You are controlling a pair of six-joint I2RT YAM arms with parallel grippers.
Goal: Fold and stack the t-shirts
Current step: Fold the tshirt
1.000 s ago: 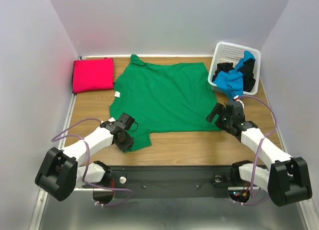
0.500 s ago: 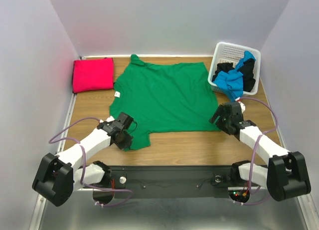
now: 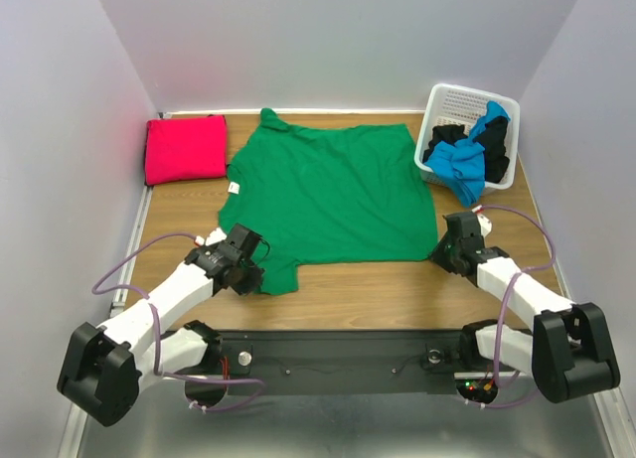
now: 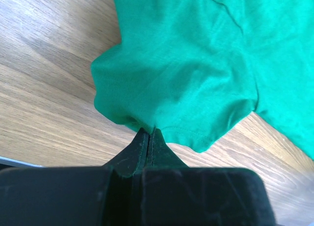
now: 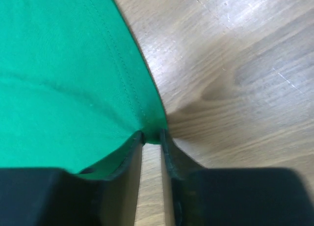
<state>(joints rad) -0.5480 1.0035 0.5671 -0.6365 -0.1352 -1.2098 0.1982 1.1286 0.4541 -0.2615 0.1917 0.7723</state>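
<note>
Green shirt [image 3: 328, 195] spread flat mid-table [image 3: 348, 289], collar left, now pinched at two near points. At the near-left sleeve, left gripper [image 4: 148, 132] clamped tight on the hem, cloth bunched at the tips. At the near-right hem corner, right gripper [image 5: 151, 136] narrowed to a slit with the corner between its tips — firm pinch or not, cannot tell. Probably means both near holds almost set for lifting and folding the near edge away. Against a second ago: left fingers gone from part-open to together; right ones from wide apart and raised, down onto the corner. Unmoved — folded red shirt [image 3: 186, 148] far left, basket [image 3: 459, 105] with blue shirt [image 3: 462, 165] far right.
</note>
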